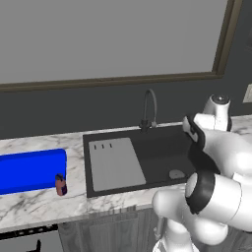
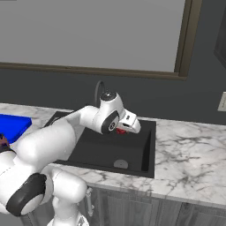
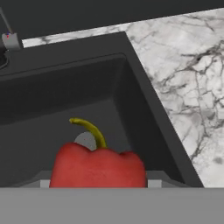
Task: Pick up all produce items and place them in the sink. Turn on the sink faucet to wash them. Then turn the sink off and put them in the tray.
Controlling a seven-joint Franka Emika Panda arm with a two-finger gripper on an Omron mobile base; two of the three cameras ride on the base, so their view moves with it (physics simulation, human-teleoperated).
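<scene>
Carrying a red pepper [image 3: 97, 166] with a curled yellow-green stem, the gripper [image 2: 126, 129] hangs over the right half of the black sink [image 2: 148, 145], jaws clasped around the fruit, which fills the bottom of the hand view. To my eye the step in hand is the drop into the basin, and doing it well means lowering closer to the floor of the sink before letting go, somewhere beside the round grey drain [image 2: 121, 164] rather than near the rim, so the pepper does not bounce out or roll far. The white marble tabletop [image 2: 190, 154] stretches wide on both sides of the basin, below a dark wall and a large framed pane. The blue tray [image 1: 30, 171] lies well to the left of the grey drainboard [image 1: 115, 164]. The faucet [image 1: 149, 109] arches at the back edge, clear of the arm. A small brown-red cylinder [image 1: 60, 185] stands against the tray's front corner.
</scene>
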